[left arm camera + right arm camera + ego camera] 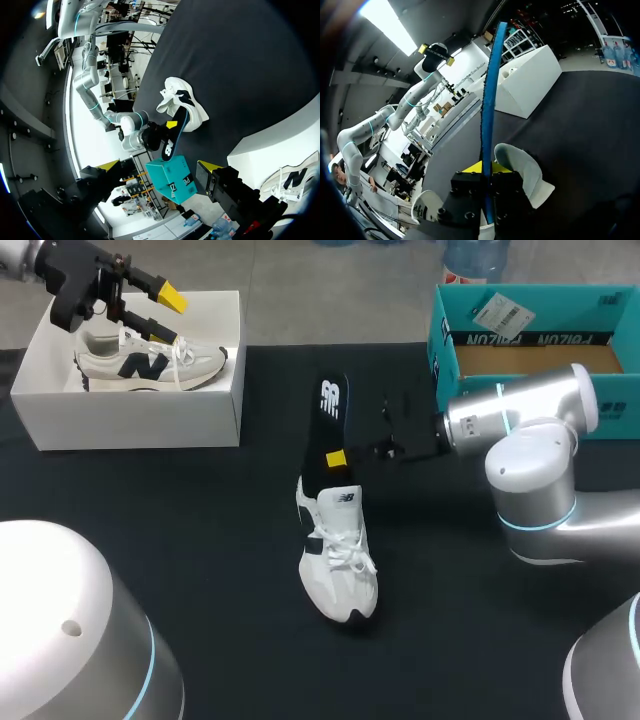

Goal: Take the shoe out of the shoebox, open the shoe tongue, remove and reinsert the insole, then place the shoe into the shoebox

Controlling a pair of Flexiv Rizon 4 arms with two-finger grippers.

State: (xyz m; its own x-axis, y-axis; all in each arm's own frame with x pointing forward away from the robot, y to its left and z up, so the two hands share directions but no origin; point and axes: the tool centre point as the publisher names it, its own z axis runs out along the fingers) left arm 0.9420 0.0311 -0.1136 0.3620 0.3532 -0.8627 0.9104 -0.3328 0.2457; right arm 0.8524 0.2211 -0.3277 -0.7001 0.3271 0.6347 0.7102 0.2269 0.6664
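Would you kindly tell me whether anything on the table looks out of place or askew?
The black insole juts out of the white shoe at its heel opening, mid-table, clamped by the right end effector. That suits the insole step of the task; nothing else looks odd.

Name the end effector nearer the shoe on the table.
The right end effector: it grips the insole at the heel of the shoe; the left end effector hangs over the white shoebox.
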